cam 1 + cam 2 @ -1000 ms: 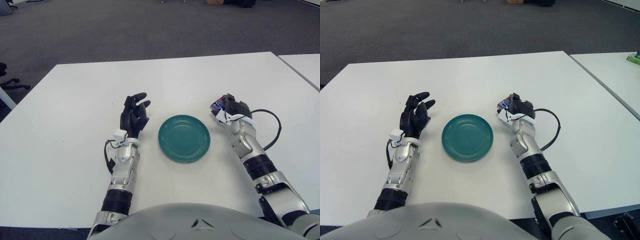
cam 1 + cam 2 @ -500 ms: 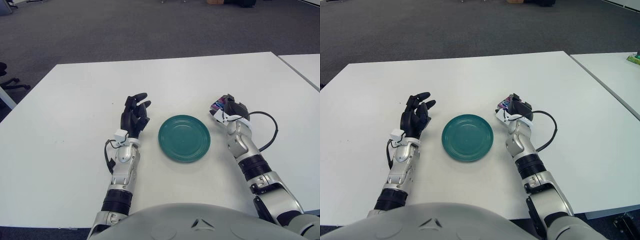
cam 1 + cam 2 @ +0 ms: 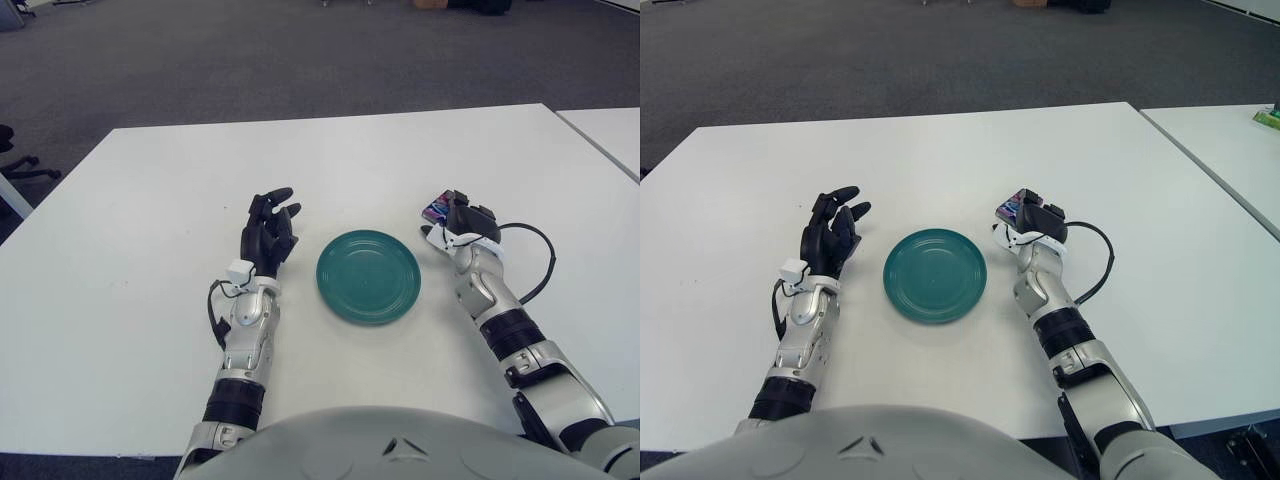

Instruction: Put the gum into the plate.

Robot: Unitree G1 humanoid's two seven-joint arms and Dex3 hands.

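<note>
A: What is recorded nearest the robot?

B: The left hand (image 3: 268, 228) is seen left of the plate (image 3: 368, 276), fingers spread and relaxed, nothing held. It is judged idle. The green plate is noted on the white table (image 3: 150, 200), between the two hands, with nothing in it.

A: And the gum?

B: The gum (image 3: 436, 211), a small colourful packet, is found at the fingertips of the right hand (image 3: 462, 222), just right of the plate's far rim. The fingers are spread beside it and it is not gripped; it still lies on the table.

A: What is advised for the step in hand?

B: The task is judged barely begun: the packet is not yet in the plate. A firm grip should be taken, the packet raised enough to clear the rim, carried leftward over the plate's centre, and released low so it is not bounced out.
</note>
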